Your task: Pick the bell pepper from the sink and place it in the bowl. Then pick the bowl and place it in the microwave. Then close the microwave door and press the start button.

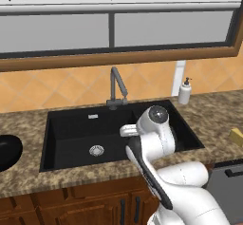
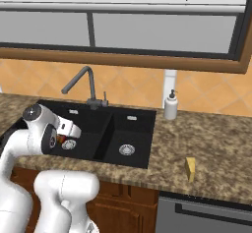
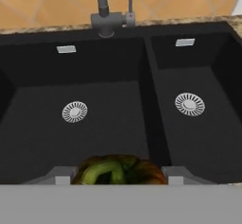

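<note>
The bell pepper (image 3: 116,169), orange-red with a green stem, sits between my gripper's (image 3: 116,175) two finger tips, and the jaws are closed against its sides. In the right base view the gripper (image 2: 61,139) hangs over the large basin of the black sink (image 2: 133,129), with a speck of the orange pepper (image 2: 60,139) showing at its tip. Both basins of the sink (image 3: 113,109) lie below the hand. The glossy black bowl (image 1: 5,152) stands on the counter left of the sink (image 1: 71,129). The microwave is out of view.
A grey faucet (image 1: 116,84) rises behind the sink. A white soap dispenser (image 1: 184,92) stands at the back right, and a yellow wedge of cheese lies on the granite counter (image 2: 211,143) to the right. A grey appliance front (image 2: 206,212) sits under that counter.
</note>
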Available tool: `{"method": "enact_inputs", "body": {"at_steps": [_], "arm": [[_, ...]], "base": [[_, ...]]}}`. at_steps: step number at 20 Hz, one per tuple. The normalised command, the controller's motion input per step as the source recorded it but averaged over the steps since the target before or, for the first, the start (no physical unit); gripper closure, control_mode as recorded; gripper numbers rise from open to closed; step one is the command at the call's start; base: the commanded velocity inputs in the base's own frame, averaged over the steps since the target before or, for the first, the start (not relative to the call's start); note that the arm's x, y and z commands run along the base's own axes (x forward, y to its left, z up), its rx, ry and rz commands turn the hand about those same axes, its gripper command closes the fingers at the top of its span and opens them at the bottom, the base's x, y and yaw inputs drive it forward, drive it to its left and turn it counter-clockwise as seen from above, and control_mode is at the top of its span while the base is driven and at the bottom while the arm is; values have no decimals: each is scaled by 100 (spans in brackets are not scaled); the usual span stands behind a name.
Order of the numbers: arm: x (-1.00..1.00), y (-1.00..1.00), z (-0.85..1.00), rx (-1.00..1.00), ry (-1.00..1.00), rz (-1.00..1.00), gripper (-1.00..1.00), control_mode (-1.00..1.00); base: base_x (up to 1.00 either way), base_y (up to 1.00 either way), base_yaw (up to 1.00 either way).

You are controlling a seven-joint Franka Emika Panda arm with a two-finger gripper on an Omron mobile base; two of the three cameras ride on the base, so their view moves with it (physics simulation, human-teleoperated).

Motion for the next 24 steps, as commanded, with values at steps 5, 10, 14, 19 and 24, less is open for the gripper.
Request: {"method": "enact_inputs", "body": {"at_steps": [5,10,14,19,24], "arm": [[-6,100,61,-14,13,12,100,-100],[-5,100,50,-11,13,10,100,-100],[0,100,19,-9,10,13,100,-100],[0,100,-1,-7,6,14,100,-100],[0,100,-1,-8,2,13,100,-100]], "base": [[0,0,0],[0,0,0],[0,0,0],[0,0,0],[0,0,0]]}}
